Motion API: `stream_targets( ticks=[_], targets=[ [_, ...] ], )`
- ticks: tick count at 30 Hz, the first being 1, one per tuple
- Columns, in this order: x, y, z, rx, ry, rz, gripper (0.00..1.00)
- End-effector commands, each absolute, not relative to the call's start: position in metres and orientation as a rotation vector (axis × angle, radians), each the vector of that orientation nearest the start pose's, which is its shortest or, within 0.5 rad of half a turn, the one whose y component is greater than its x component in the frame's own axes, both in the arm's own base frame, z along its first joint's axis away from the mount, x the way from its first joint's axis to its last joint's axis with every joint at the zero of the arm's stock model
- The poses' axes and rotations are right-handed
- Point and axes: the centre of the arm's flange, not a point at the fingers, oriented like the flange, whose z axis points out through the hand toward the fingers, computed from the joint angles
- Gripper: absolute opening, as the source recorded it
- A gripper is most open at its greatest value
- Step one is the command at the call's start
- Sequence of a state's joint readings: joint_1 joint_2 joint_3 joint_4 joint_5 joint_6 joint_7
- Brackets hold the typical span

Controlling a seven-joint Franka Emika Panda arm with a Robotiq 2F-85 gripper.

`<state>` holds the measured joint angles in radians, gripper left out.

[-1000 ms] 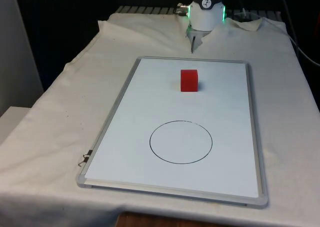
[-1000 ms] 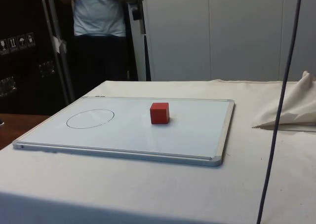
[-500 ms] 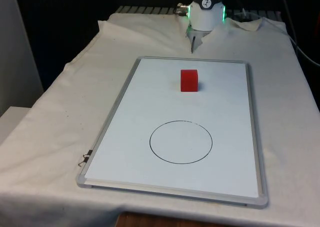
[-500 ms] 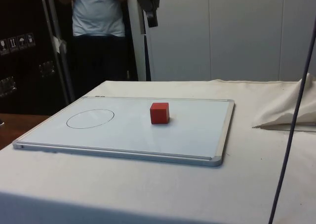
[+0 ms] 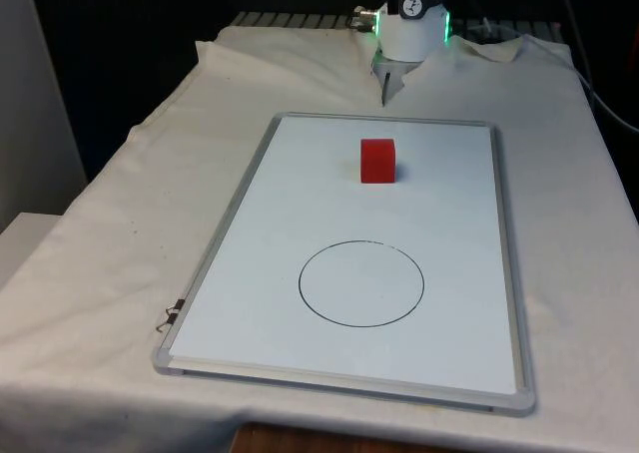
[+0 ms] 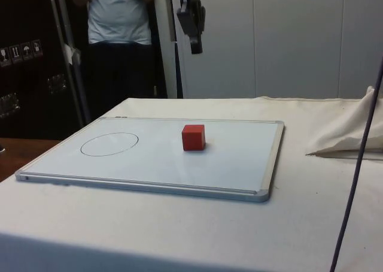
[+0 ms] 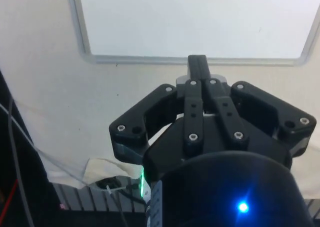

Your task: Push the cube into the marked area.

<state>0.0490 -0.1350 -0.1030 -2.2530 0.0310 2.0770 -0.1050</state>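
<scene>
Red cube (image 5: 377, 161), matte, square-edged, sits on the smooth whiteboard (image 5: 260, 273) toward its far end, at 12 o'clock from the drawn black circle (image 5: 361, 283) and well apart from it. Board has a grey frame with rounded corners and lies on a creased white cloth (image 5: 120, 224). My gripper (image 6: 195, 41) hangs high above the table, fingers (image 7: 198, 69) pressed together. Bare board lies all round the cube. A person (image 6: 118, 20) stands behind the table.
</scene>
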Motion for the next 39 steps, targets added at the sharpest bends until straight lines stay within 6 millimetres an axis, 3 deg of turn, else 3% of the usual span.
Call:
stream_targets(
  ticks=[1, 15, 17, 25, 26, 39],
  targets=[
    [0.491, -0.029, 0.411, -3.098, -0.061, 0.044, 0.0],
    [0.477, -0.045, 0.355, -3.085, -0.096, 0.032, 0.0],
    [0.477, -0.044, 0.356, -3.091, -0.094, 0.046, 0.0],
    [0.473, -0.05, 0.319, -3.081, -0.113, 0.034, 0.0],
    [0.474, -0.049, 0.322, -3.087, -0.112, 0.046, 0.0],
    [0.473, -0.048, 0.273, -3.069, -0.123, 0.041, 0.0]
  ],
)
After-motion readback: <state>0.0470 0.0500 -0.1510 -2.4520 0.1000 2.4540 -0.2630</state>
